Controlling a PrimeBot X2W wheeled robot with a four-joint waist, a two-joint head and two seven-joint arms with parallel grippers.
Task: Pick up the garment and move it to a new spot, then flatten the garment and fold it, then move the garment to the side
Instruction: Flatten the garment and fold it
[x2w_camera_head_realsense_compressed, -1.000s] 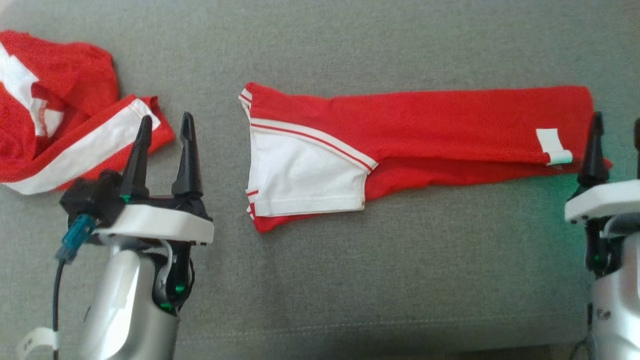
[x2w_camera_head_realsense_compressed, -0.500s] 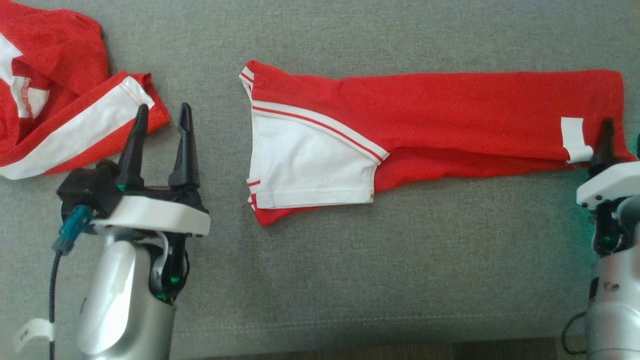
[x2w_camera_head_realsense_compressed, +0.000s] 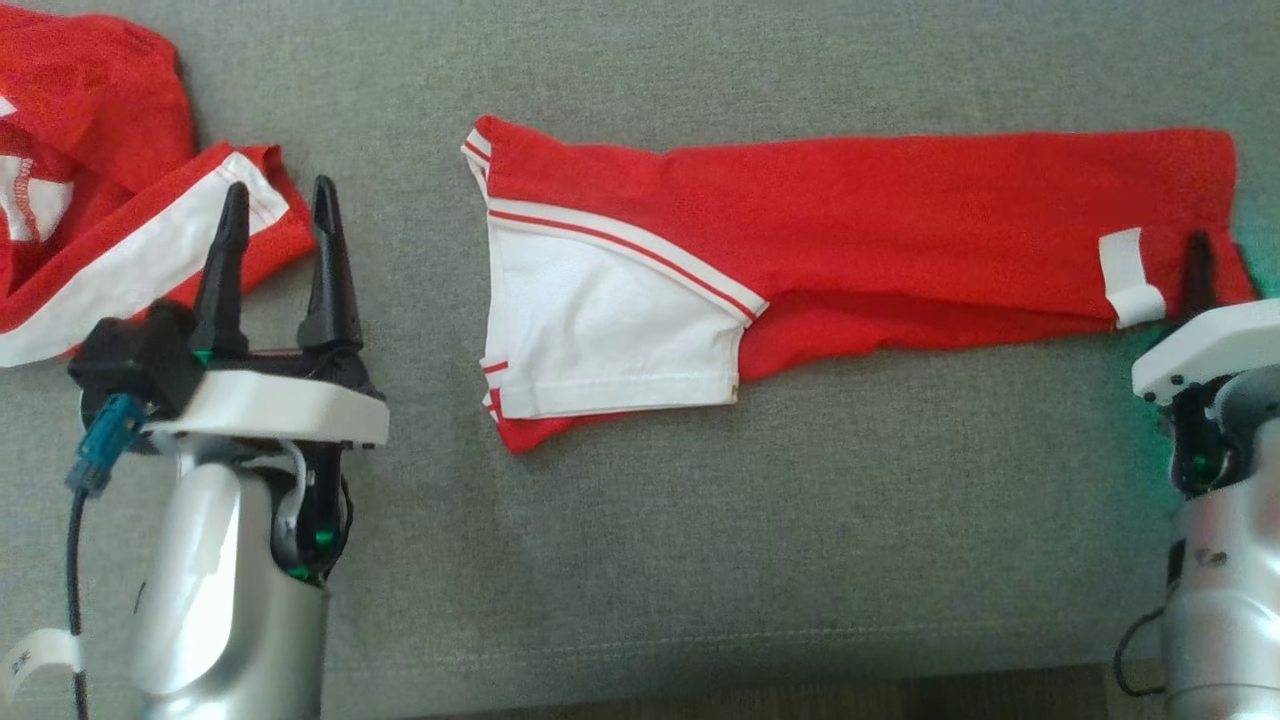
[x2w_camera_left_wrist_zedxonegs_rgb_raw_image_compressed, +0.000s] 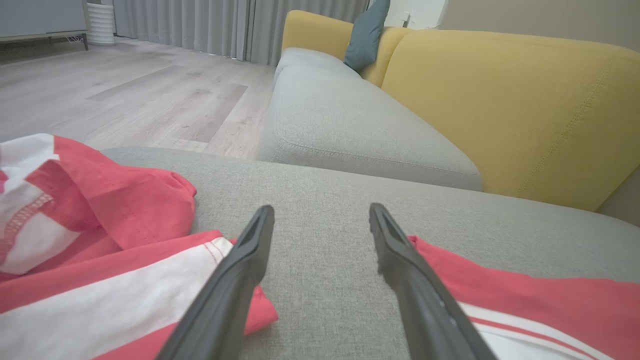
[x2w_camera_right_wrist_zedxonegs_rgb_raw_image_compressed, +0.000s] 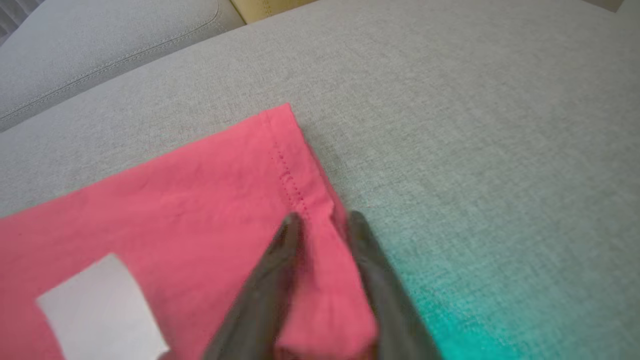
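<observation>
1. Garments: two, both red and white, on the grey sofa seat (x2w_camera_head_realsense_compressed: 800, 520).
2. The garment (x2w_camera_head_realsense_compressed: 900, 230), one, is folded into a long strip lying flat from 9 to 3 o'clock across the head view. It has one white panel (x2w_camera_head_realsense_compressed: 600, 330) at its 9 o'clock end and one white tag (x2w_camera_head_realsense_compressed: 1128, 275) near its 3 o'clock end.
3. The second garment (x2w_camera_head_realsense_compressed: 90, 150), one, is crumpled at 10 o'clock.
4. The left gripper (x2w_camera_head_realsense_compressed: 278, 200) at 8 o'clock is released, its two fingers spread and holding nothing, between the two garments.
5. The right gripper (x2w_camera_right_wrist_zedxonegs_rgb_raw_image_compressed: 322, 220) at 3 o'clock has its two fingers straddling a raised ridge of the garment's hem corner. I cannot tell whether it is clenched.
6. Teal pillow (x2w_camera_left_wrist_zedxonegs_rgb_raw_image_compressed: 365, 30): one, against the yellow backrest (x2w_camera_left_wrist_zedxonegs_rgb_raw_image_compressed: 500, 100).
</observation>
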